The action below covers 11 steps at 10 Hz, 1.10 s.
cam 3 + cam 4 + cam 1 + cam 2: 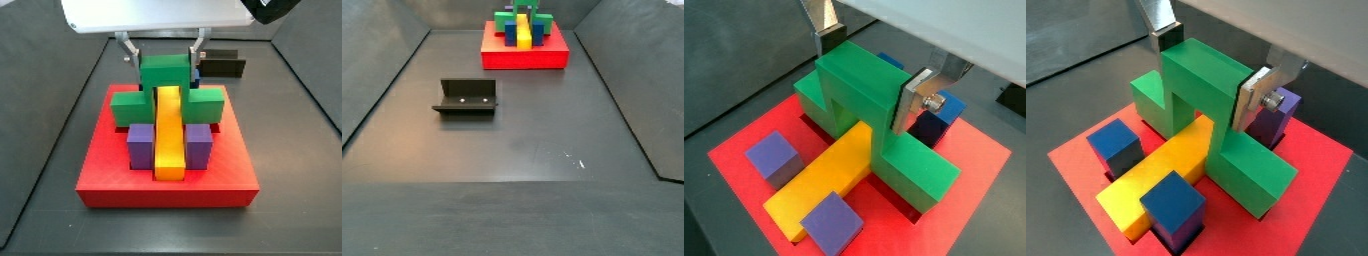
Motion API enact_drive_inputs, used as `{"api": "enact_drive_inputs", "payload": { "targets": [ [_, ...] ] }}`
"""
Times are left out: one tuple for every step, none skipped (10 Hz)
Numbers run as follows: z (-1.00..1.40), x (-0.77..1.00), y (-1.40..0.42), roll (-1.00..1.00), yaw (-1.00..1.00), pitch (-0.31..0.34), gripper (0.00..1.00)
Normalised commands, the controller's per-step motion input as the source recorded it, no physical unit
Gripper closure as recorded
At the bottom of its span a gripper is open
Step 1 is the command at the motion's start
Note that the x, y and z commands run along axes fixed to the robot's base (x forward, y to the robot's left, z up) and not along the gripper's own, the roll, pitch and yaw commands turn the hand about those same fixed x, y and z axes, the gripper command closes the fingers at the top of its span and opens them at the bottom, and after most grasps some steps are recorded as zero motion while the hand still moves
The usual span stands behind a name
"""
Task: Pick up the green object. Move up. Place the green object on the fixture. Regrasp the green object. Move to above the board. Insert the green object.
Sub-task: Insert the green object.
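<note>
The green object (pixel 858 90) is held just above its slot in the red board (pixel 971 190), with its raised middle part straddling the long yellow bar (pixel 824 180). Its wide flat bar is not yet down in the board. It also shows in a side view (pixel 166 75). My gripper (pixel 869 72) is directly over it, with one finger (pixel 914 100) flat against the raised part's side. The other finger (pixel 826 30) is at the opposite side and mostly hidden behind the green. The jaws are shut on the raised part. In the farther side view the gripper (pixel 521 10) is out of view above the board (pixel 525 57) at the far end.
Purple blocks (pixel 774 155) and blue blocks (pixel 1117 145) sit on the board on either side of the yellow bar. The fixture (pixel 466 98) stands on the dark floor well away from the board. Dark walls ring the floor.
</note>
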Motion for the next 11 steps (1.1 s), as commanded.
{"api": "enact_drive_inputs", "payload": {
  "targets": [
    [-0.11,0.02,0.00,0.01,0.04,0.000,1.00],
    [-0.19,0.08,-0.05,0.03,0.02,0.000,1.00],
    [-0.21,0.11,-0.09,0.01,0.00,0.000,1.00],
    [-0.22,0.16,-0.11,0.00,0.00,0.000,1.00],
    [-0.19,0.18,-0.14,0.00,0.00,0.000,1.00],
    [-0.20,0.15,-0.05,0.00,-0.02,0.004,1.00],
    [-0.23,0.13,0.00,0.00,-0.10,0.029,1.00],
    [-0.22,0.06,0.11,0.00,-0.09,0.041,1.00],
    [-0.24,-0.03,0.24,-0.04,-0.18,0.046,1.00],
    [-0.07,-0.08,0.11,-0.04,-0.13,0.011,1.00],
    [0.00,-0.09,0.03,-0.06,-0.06,0.000,1.00]
  ]
}}
